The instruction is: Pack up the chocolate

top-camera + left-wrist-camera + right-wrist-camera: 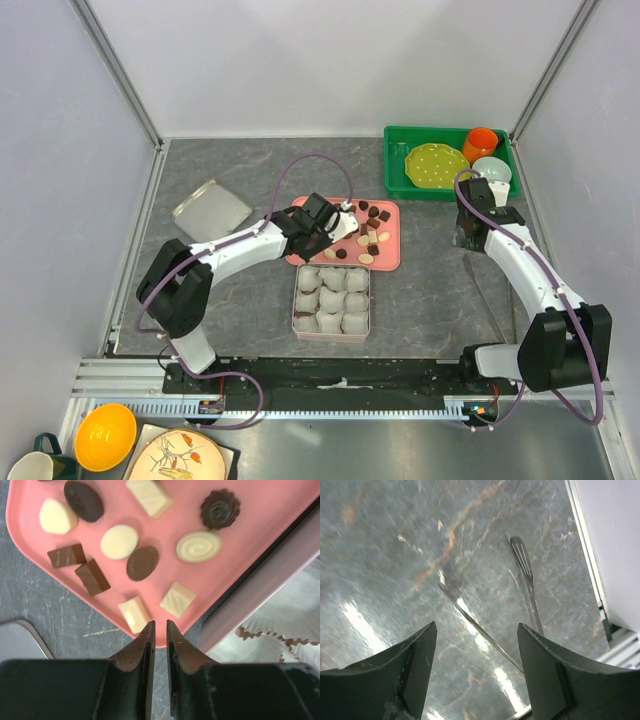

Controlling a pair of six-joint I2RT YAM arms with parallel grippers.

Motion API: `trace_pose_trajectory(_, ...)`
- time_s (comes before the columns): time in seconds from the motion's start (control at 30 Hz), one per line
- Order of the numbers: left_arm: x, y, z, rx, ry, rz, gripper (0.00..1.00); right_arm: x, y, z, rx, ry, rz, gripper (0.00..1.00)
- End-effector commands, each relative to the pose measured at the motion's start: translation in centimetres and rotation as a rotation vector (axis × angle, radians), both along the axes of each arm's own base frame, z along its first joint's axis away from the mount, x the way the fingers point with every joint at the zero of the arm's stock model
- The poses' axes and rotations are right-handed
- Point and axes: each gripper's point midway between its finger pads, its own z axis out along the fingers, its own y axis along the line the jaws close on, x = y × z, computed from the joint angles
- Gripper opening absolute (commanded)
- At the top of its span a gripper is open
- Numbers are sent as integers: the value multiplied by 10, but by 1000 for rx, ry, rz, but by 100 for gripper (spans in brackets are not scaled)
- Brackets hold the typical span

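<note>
Several pieces of chocolate (372,238), dark and cream-white, lie on the pink tray (388,258). My left gripper (340,228) hovers at the tray's near-left side. In the left wrist view its tips (160,625) stand a narrow slit apart with nothing between them, over the tray's rim (165,637). Just ahead lie a white block (134,614) and a white square (178,599). The tin (295,300) below the tray holds crinkled paper cups (270,625). My right gripper (466,238) hangs wide open over bare table (477,627), far from the tray.
A thin metal utensil (530,580) lies on the table under the right gripper, also seen as a thin line (490,290). The tin's lid (211,209) lies at the left. A green crate (392,160) at the back right holds a plate, an orange cup and a bowl.
</note>
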Motion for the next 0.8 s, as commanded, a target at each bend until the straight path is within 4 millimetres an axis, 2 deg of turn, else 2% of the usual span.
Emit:
trace_pose_trajectory(0.0,5,-13,-5,-45,-13,-7,20,-14,0,-7,-11,104,60,72)
trace_pose_trajectory(0.17,-5,-13,-11,-44,8,-29,20,-14,2,-18,-11,165,79,71)
trace_pose_trajectory(0.3,-15,-5,-15,-35,17,-45,20,-13,7,-43,10,255,110,67)
trace_pose_trajectory(0.5,-27,2,-15,-40,27,-65,19,-8,7,-54,-3,300,117,64)
trace_pose_trajectory(0.6,-27,2,-9,-49,10,-65,19,-12,9,-64,16,325,117,63)
trace_pose_trajectory(0.73,-18,3,1,-48,-35,-49,19,-13,11,-74,30,345,101,58)
trace_pose_trajectory(0.77,-12,3,9,-46,-63,-38,19,-13,12,-77,35,350,103,56)
